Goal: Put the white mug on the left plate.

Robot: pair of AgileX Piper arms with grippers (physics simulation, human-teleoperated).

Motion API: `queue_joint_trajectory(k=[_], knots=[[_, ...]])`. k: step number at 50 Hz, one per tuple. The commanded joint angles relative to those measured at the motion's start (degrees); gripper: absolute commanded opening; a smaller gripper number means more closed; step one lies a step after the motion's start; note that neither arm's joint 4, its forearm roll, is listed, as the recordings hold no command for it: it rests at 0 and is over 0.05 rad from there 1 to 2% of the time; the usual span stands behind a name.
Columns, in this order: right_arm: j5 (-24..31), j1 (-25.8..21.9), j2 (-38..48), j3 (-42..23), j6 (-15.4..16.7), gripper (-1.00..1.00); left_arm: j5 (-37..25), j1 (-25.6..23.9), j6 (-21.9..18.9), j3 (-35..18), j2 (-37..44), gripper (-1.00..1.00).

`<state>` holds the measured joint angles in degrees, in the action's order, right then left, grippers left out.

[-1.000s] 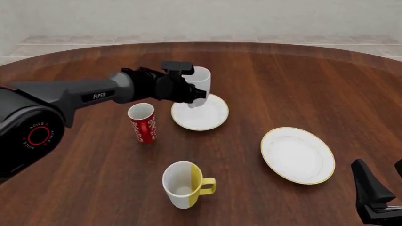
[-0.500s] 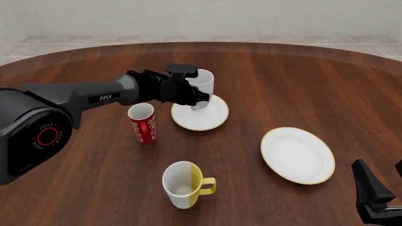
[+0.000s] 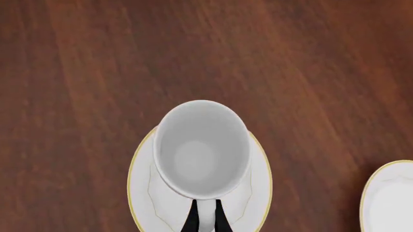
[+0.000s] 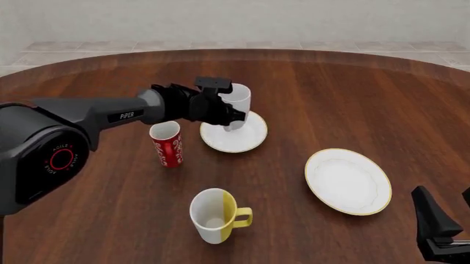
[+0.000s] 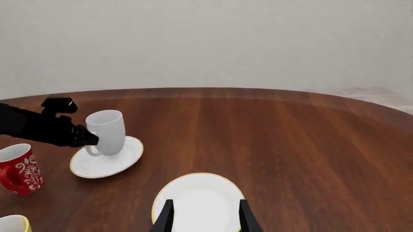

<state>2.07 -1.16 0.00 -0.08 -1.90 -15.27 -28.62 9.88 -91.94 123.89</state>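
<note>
The white mug (image 4: 239,100) is upright over the far part of the left plate (image 4: 236,141), its base at or just above the dish. My left gripper (image 4: 232,119) is shut on the mug's handle from the left. In the left wrist view I look down into the mug (image 3: 202,150), with the plate's gold rim (image 3: 134,188) around it and the black fingers (image 3: 189,221) pinching the white handle. The right wrist view shows the mug (image 5: 107,130) on the plate (image 5: 116,163). My right gripper (image 5: 204,220) is open, low at the near right, over the table.
A wider gold-rimmed plate (image 4: 346,181) lies at the right. A red patterned cup (image 4: 167,144) stands just left of the left plate. A half-yellow mug (image 4: 213,215) stands near the front. The right arm (image 4: 438,231) sits at the bottom right corner.
The left gripper has carried the white mug slightly right and lower, over the left plate. The right arm has not moved.
</note>
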Motion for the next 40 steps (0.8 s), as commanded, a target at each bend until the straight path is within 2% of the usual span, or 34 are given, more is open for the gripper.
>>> queue_joint_trajectory(k=[1,40], knots=[[0.0,0.0,0.0,0.0,-0.1,1.0,0.3,0.0,-0.5,0.1,0.0,-1.0],[0.0,-0.2,0.0,0.0,-0.1,1.0,1.2,0.1,-1.0,1.1,0.7,-1.0]])
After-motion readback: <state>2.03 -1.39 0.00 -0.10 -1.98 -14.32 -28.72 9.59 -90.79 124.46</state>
